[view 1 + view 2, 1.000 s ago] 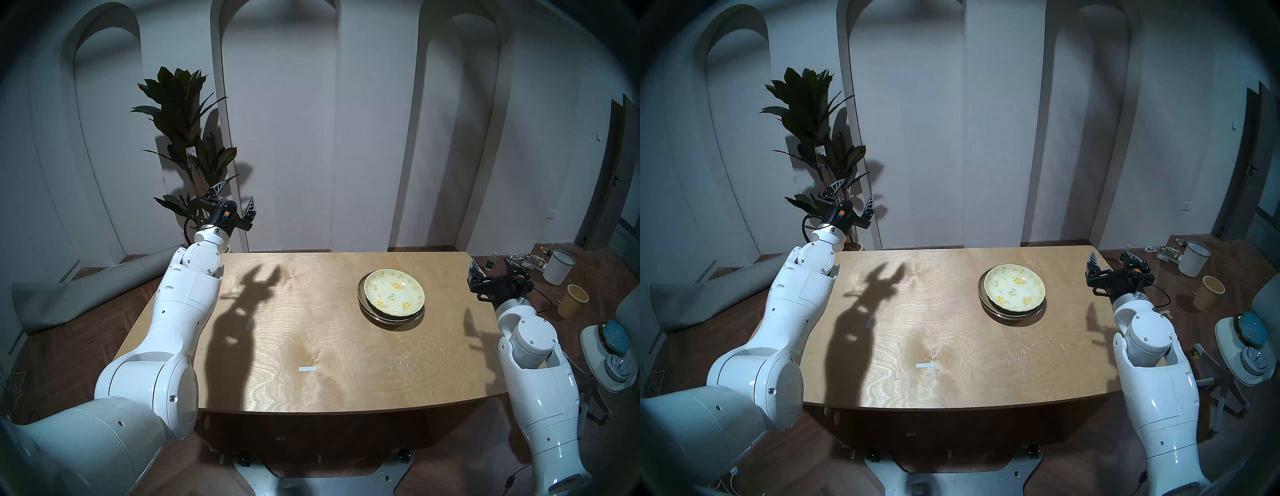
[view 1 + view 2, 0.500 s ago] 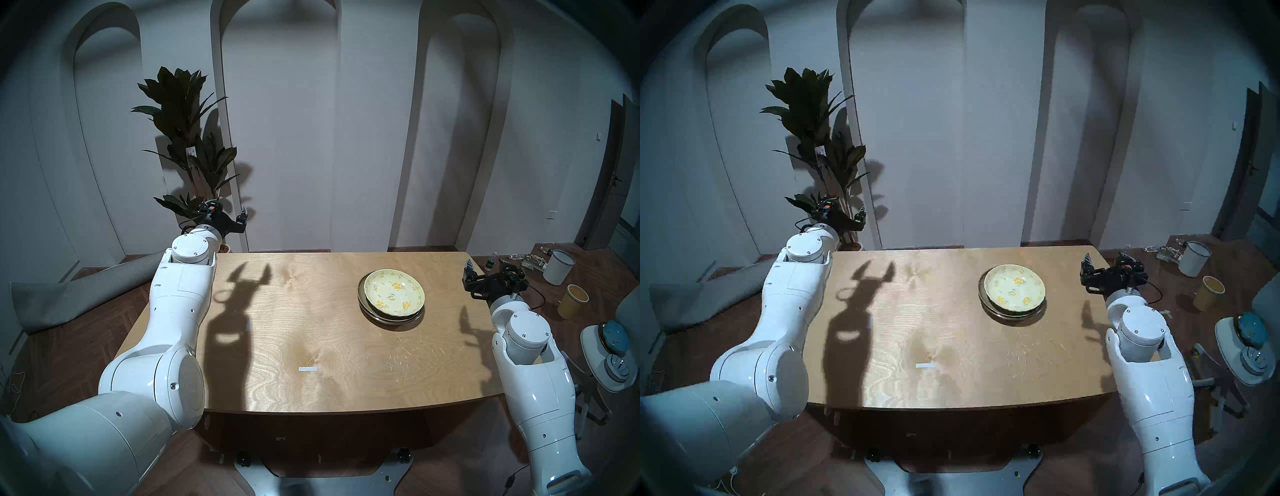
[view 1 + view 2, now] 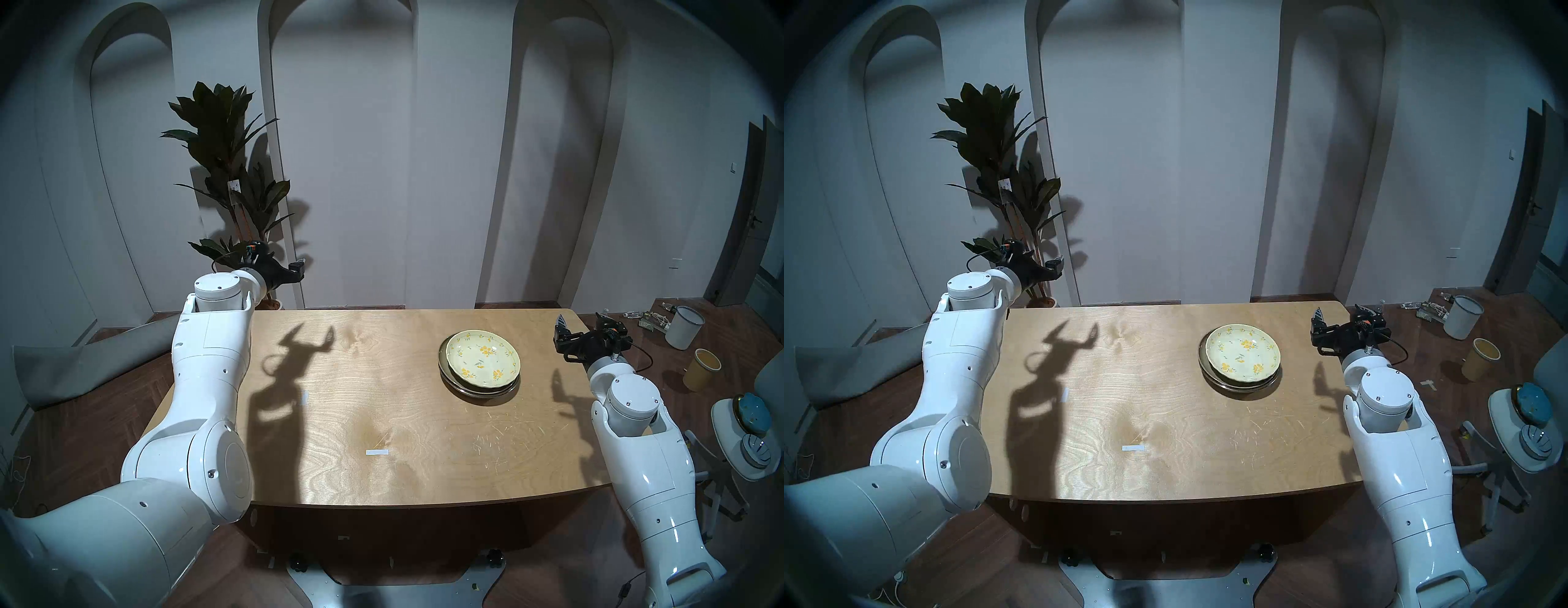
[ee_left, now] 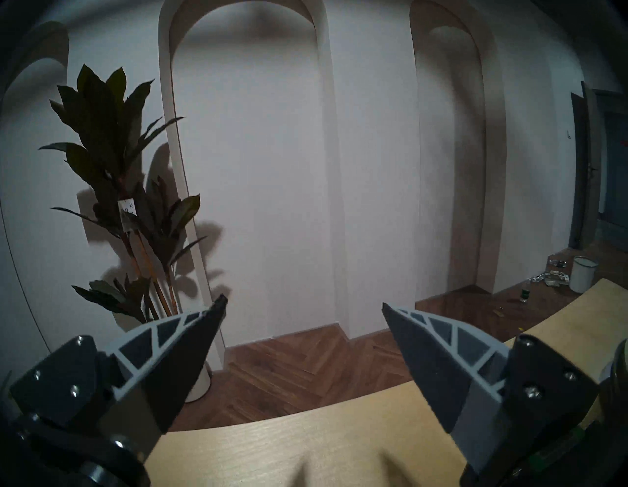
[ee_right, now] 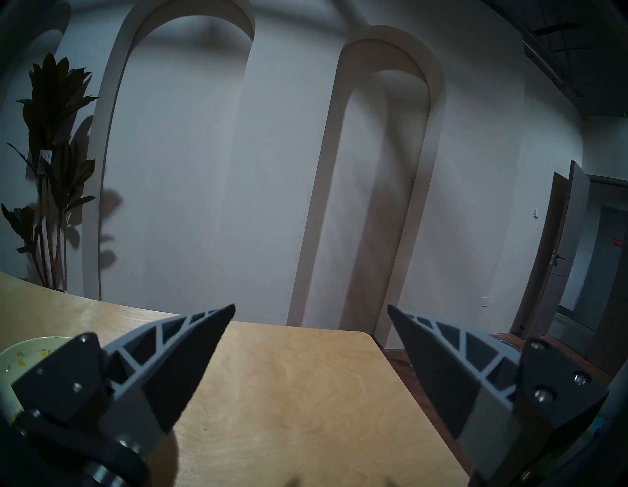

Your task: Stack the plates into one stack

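Observation:
The plates stand as one stack (image 3: 481, 366) (image 3: 1241, 357) on the right half of the wooden table (image 3: 382, 416). The pale yellow floral plate (image 3: 483, 358) lies uppermost. An olive-tan rim (image 3: 441, 354) peeks out at its left and a steel rim (image 3: 481, 393) below. My left gripper (image 3: 282, 265) (image 4: 303, 302) hovers open past the table's far left corner, facing the wall, nothing between its fingers. My right gripper (image 3: 581, 320) (image 5: 311, 307) is open and empty over the table's far right corner, right of the stack. The floral plate's edge (image 5: 20, 353) shows in the right wrist view.
A potted plant (image 3: 229, 170) stands behind the left gripper. A rolled grey mat (image 3: 85, 365) lies on the floor at left. On the floor at right are a white bucket (image 3: 684, 327), a yellow cup (image 3: 702, 369) and a stool with dishes (image 3: 740, 458). A white tape strip (image 3: 376, 452) marks the table.
The left wrist has swung down and turned, so its gripper now points level at the wall. The right arm has shifted left toward the table. The stack has not moved.

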Controlling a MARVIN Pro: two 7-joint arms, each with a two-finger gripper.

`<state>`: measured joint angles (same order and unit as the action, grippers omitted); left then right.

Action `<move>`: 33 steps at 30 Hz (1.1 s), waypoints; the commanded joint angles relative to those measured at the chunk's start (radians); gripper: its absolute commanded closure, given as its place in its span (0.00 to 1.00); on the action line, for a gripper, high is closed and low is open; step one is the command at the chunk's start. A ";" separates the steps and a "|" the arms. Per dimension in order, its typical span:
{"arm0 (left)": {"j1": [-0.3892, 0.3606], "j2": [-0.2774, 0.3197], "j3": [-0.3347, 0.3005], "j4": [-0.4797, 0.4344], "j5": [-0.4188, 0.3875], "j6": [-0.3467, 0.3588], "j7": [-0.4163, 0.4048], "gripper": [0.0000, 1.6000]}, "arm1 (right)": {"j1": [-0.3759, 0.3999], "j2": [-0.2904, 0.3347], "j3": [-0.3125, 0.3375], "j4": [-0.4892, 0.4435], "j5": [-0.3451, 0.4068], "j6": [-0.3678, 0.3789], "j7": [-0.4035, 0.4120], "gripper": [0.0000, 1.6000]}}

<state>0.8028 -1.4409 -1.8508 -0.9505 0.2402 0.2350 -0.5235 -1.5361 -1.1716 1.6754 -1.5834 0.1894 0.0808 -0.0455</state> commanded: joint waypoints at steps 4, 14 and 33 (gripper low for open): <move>0.053 -0.014 0.011 -0.163 0.017 0.110 -0.002 0.00 | 0.073 0.009 -0.004 0.014 0.002 -0.067 0.025 0.00; 0.158 -0.075 -0.022 -0.288 0.012 0.060 0.073 0.00 | 0.071 0.009 -0.017 -0.002 -0.023 -0.069 0.027 0.00; 0.170 -0.082 -0.018 -0.305 0.009 0.060 0.092 0.00 | 0.072 0.003 -0.013 -0.001 -0.032 -0.071 0.030 0.00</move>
<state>0.9914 -1.5266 -1.8741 -1.2282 0.2491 0.3039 -0.4291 -1.4806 -1.1660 1.6580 -1.5620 0.1518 0.0205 -0.0141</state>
